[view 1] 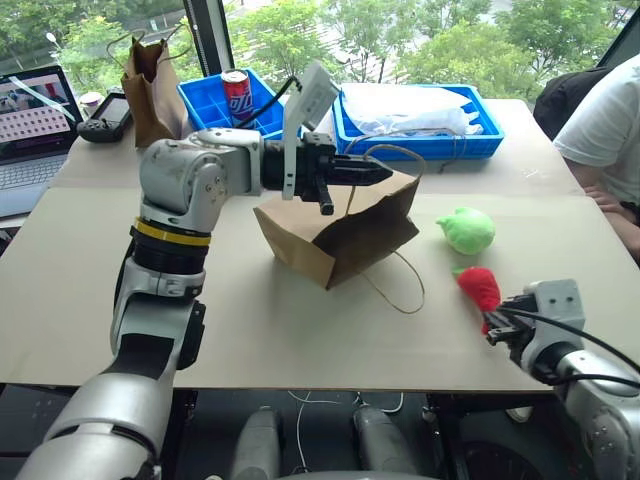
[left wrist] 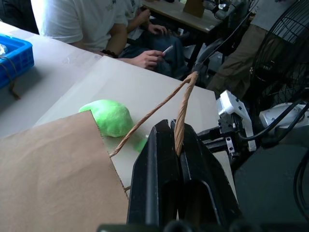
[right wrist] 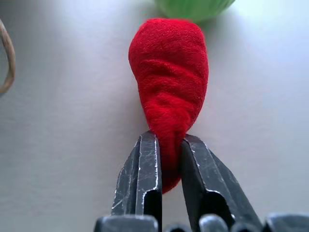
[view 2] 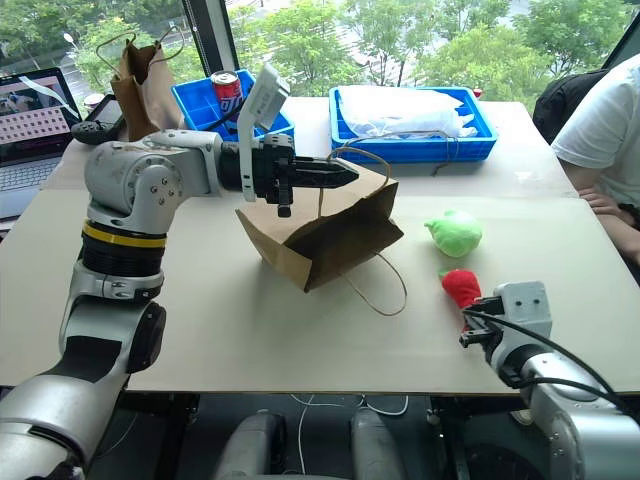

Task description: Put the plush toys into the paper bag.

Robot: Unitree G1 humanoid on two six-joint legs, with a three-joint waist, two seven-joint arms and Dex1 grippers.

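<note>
The right end effector (right wrist: 166, 159) pinches the red chili pepper (right wrist: 169, 82) by its tip, the toy's length running straight ahead; the paper bag (view 1: 340, 235), its cord handle (left wrist: 181, 116) clamped in the left end effector (view 1: 375, 172), lies off to the right one's left.

A pale table (view 1: 250, 330) carries the green plush (view 1: 467, 230), red chili (view 1: 480, 288) and, seemingly resting, the paper bag (view 1: 340, 235).

head stereo: down over table (view 1: 300, 330) | wrists: close along claws

An office or lab: laptop (view 1: 30, 115), blue bins (view 1: 418, 135), seated person (view 1: 605, 135) (window behind).
</note>
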